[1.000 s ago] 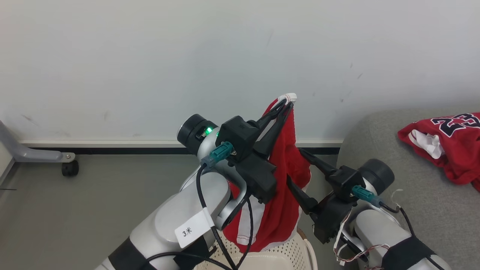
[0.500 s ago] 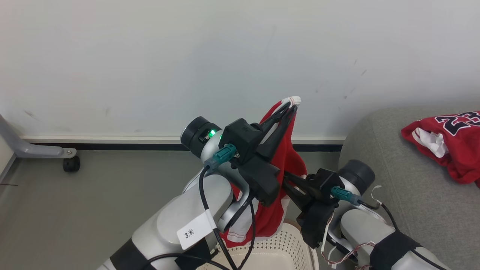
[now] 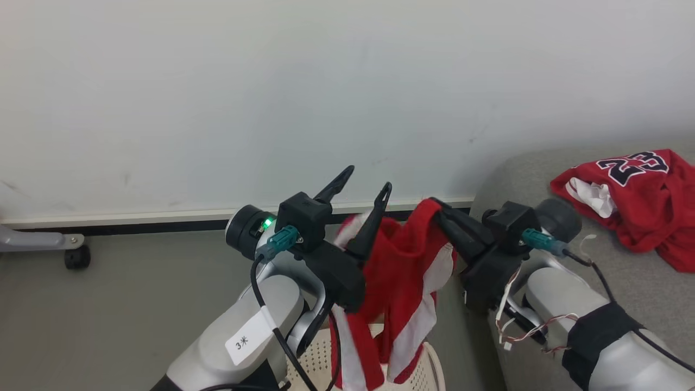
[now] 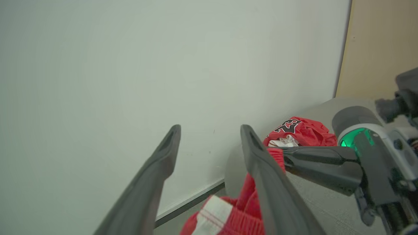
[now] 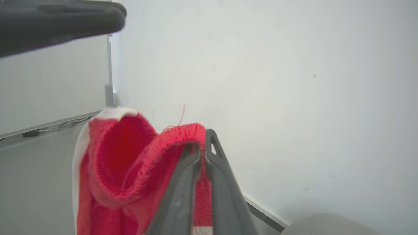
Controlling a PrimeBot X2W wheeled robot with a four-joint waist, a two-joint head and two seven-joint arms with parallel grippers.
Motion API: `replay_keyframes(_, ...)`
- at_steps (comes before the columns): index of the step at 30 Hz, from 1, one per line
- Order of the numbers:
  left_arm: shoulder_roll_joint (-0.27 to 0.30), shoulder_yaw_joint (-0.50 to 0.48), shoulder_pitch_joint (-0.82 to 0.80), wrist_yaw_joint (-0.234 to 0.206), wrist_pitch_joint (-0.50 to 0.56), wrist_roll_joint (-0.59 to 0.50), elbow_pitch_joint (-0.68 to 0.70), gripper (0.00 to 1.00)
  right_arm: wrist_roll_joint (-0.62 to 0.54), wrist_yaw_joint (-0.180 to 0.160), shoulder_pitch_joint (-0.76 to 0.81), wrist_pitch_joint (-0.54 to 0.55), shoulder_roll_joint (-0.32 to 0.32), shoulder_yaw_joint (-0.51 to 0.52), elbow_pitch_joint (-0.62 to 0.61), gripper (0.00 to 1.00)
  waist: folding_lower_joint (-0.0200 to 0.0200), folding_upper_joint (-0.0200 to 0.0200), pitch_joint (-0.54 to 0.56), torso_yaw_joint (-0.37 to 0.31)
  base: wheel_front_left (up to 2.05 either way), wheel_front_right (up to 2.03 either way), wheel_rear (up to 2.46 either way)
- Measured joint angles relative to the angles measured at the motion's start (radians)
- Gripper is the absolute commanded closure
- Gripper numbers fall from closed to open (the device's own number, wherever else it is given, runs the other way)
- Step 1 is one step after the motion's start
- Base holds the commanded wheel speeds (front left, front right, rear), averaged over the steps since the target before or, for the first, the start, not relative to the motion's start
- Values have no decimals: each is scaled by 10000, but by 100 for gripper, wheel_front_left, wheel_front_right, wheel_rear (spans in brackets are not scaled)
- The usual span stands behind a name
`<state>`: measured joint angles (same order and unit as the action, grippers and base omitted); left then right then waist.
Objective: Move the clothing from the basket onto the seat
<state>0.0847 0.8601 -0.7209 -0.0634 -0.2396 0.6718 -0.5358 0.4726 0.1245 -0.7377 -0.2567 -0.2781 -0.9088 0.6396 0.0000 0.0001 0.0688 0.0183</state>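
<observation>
Carrying step: the right gripper point(image 3: 437, 206) is clamped on the red striped garment point(image 3: 402, 271) and the left gripper point(image 3: 367, 180) is spread apart. Next, I judge, it swings from over the basket point(image 3: 431, 361) to the grey sofa point(image 3: 624, 293), near the jersey point(image 3: 640, 190).

A white tag point(image 3: 244, 343) on the left forearm point(image 3: 277, 296) carries the black marking "3米", a digit followed by a Chinese character. On the red jersey point(image 3: 640, 212), which lies crumpled on the grey sofa point(image 3: 543, 168) near its far edge by the wall, the number "23" stands in dark navy figures with white edging, seen slightly tilted from the head view. In the left wrist view the same dark, white-edged figures show on the jersey, but too small and tilted to read with certainty.
</observation>
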Motion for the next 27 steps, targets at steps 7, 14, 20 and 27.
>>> replay_keyframes(7, 48, -107, 573, -86, -31, 71, 35, 0, 190, 2, -115, 0, -673, 458, -188, 100, 0, 0, 83, -647, 0, 0, 0)
replay_keyframes(14, 54, -138, 1125, -161, -46, 123, 376, 0, 199, 0, -115, 0, -1237, 755, -558, 100, 0, 0, 134, -1332, 0, 0, 0)
replay_keyframes(20, 38, -144, 1525, -245, -98, 123, 683, 0, 198, -17, -103, 0, -2088, 963, -997, 100, -1, 0, 160, -2100, 0, 0, 0)
replay_keyframes(27, -79, -35, 1812, -311, -98, 115, 928, 0, 171, -29, -107, 94, -2817, 1175, -1724, 100, -1, 0, 105, -2940, 0, 0, 0)
